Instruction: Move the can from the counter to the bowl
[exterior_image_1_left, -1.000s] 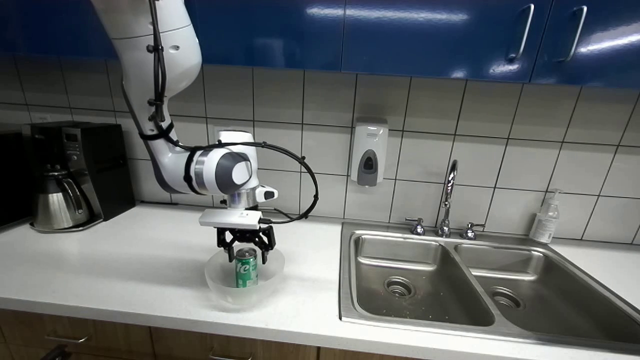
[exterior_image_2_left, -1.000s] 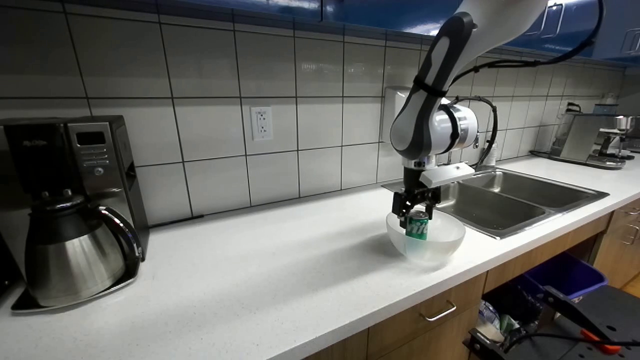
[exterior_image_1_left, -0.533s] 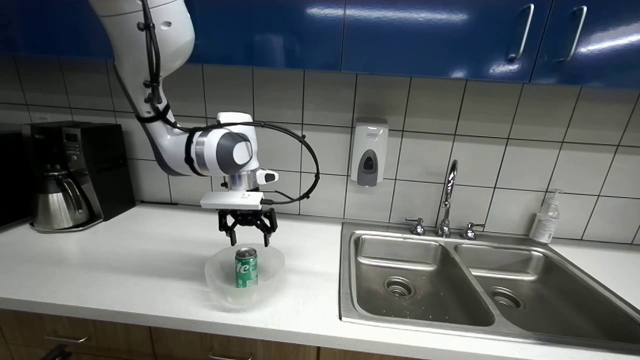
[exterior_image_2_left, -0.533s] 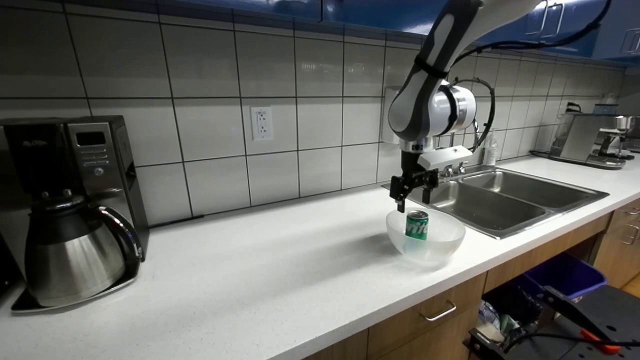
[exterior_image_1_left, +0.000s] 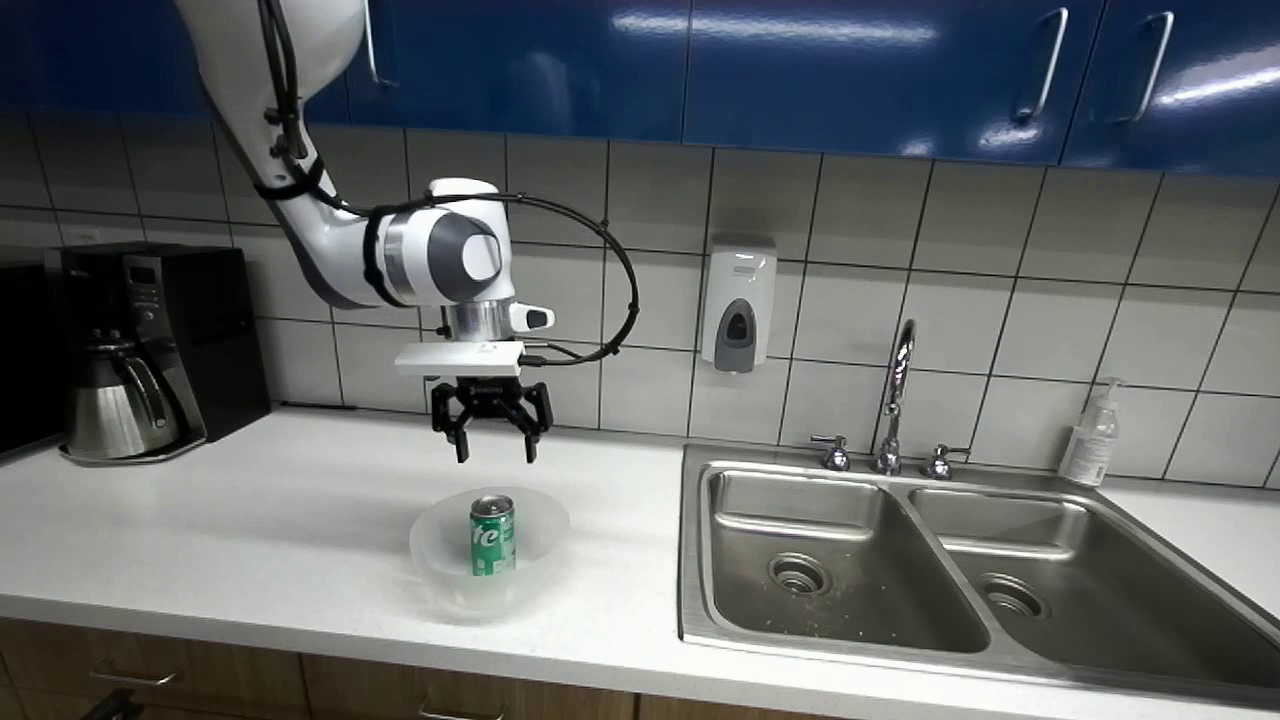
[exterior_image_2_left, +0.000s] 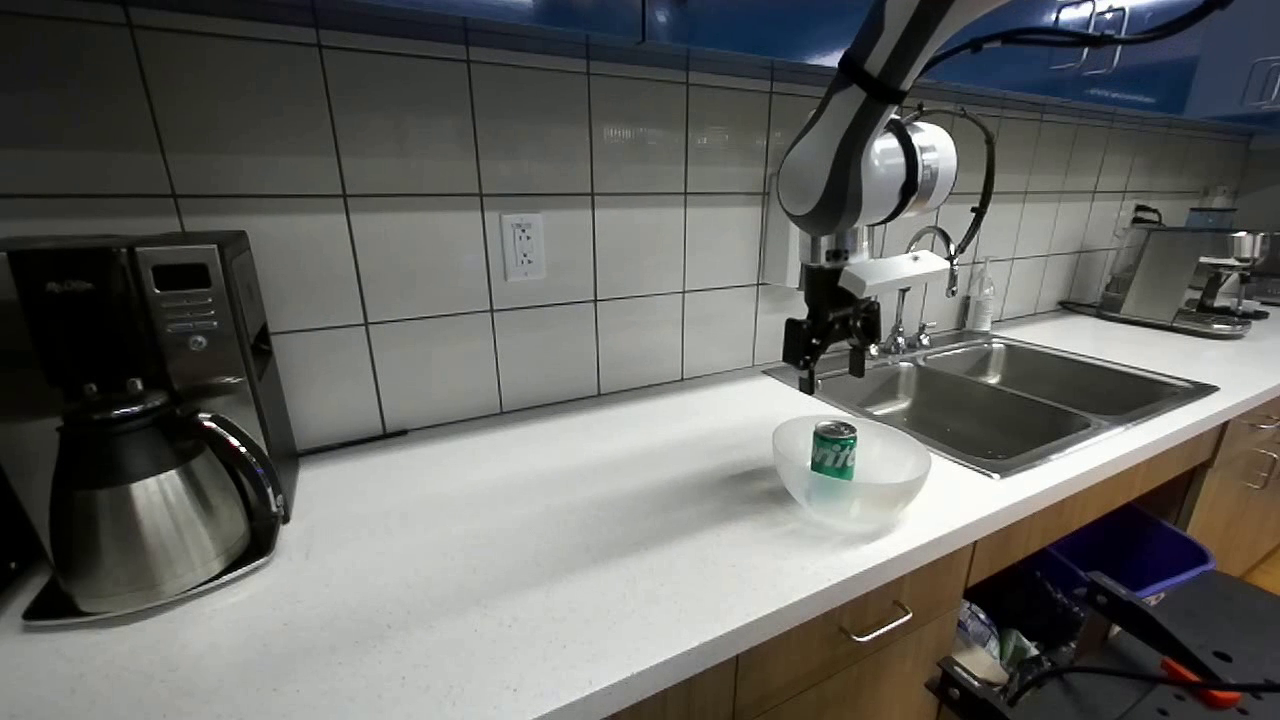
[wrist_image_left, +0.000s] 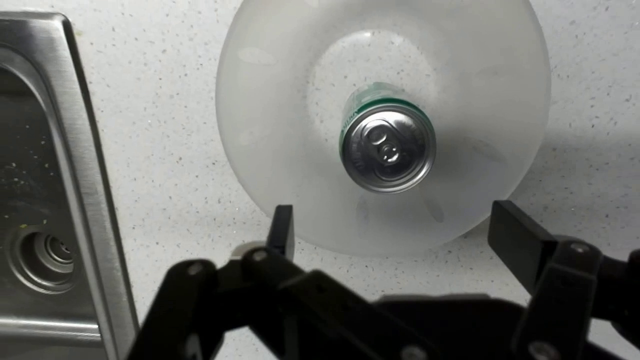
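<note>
The green can with a silvery top (exterior_image_1_left: 492, 538) stands upright inside the clear, frosted bowl (exterior_image_1_left: 545, 545). The bowl rests on the white counter (exterior_image_1_left: 270, 510). The can (exterior_image_2_left: 834, 450) and bowl (exterior_image_2_left: 895, 485) show the same way in an exterior view. In the wrist view the can's top (wrist_image_left: 389, 148) and the bowl (wrist_image_left: 270, 120) lie just beyond the fingertips. My gripper (exterior_image_1_left: 497, 456) is open and empty, a short way above the can and bowl rim. It also shows open in the wrist view (wrist_image_left: 392, 215), with a wide gap between the fingers, touching nothing.
A steel double sink (exterior_image_1_left: 690, 560) with a faucet (exterior_image_1_left: 897, 400) lies beside the bowl. A coffee maker with a steel carafe (exterior_image_2_left: 150, 510) stands at the counter's other end. A soap dispenser (exterior_image_1_left: 740, 305) hangs on the tiled wall. Blue cabinets (exterior_image_1_left: 540, 70) hang above.
My open gripper has risen from around the top of the can to well above it. The can and bowl have stayed in place.
</note>
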